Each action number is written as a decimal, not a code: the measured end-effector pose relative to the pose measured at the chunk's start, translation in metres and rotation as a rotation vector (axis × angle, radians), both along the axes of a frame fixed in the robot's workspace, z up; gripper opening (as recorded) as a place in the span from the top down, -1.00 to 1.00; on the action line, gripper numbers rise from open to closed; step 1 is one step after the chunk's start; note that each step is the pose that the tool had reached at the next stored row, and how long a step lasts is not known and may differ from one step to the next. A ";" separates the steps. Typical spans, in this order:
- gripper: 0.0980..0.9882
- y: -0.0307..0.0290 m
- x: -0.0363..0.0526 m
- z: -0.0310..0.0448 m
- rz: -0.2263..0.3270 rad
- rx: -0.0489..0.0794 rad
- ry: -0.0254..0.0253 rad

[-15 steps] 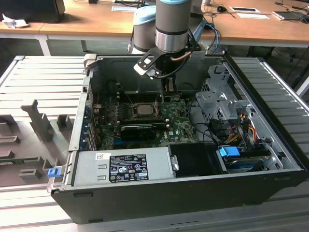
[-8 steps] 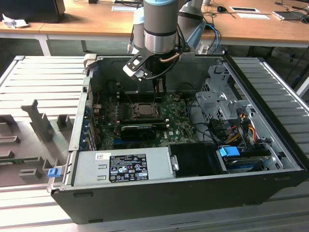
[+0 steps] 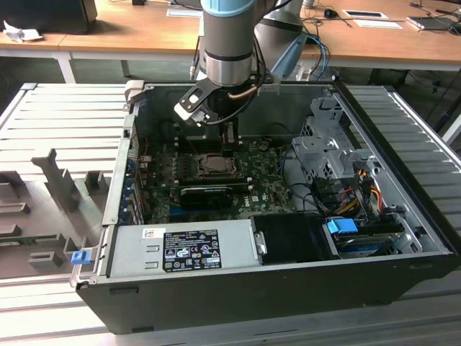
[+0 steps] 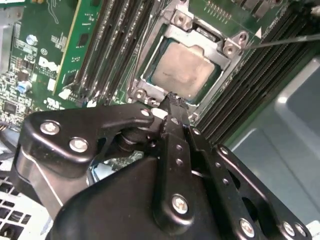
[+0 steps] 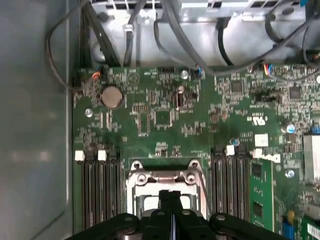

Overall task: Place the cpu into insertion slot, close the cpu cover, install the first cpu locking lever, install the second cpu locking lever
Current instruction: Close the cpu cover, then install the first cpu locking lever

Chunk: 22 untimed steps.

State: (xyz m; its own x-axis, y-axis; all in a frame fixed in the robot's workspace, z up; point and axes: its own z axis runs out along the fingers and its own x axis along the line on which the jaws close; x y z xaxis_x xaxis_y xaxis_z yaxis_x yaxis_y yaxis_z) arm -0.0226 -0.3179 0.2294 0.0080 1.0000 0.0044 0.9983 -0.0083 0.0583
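In the second wrist view the cpu point(image 4: 184, 70) lies flat in the socket, its pale grey face showing through the square opening of the cpu cover point(image 4: 226, 64), which lies down around it. My gripper point(image 4: 173, 98) is shut with nothing between its fingers, and its tips are at the socket's edge beside the cover. A thin locking lever point(image 4: 282, 41) sticks out from one socket corner. The exterior view has the gripper point(image 3: 229, 138) just above the socket point(image 3: 216, 164). In the first wrist view the shut fingertips point(image 5: 171, 199) cover the socket's middle point(image 5: 165, 176).
Memory slots point(image 5: 100, 190) flank the socket on both sides. A graphics card point(image 3: 207, 193) lies in front of the socket, a power supply point(image 3: 180, 249) at the case front, and a drive cage with cables point(image 3: 338, 166) on the exterior view's right. Case walls enclose the board.
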 end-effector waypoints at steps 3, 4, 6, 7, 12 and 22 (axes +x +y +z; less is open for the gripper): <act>0.98 0.0000 -0.0015 -0.0013 0.042 0.009 0.0079; 0.98 0.0000 -0.0016 -0.0013 0.042 0.013 0.0173; 0.98 0.0000 -0.0019 -0.0014 0.041 0.020 0.0376; 0.98 0.0000 -0.0036 -0.0016 0.041 0.021 0.0433; 0.98 -0.0001 -0.0110 -0.0022 0.047 0.020 0.0446; 0.98 -0.0002 -0.0179 -0.0010 0.047 0.020 0.0447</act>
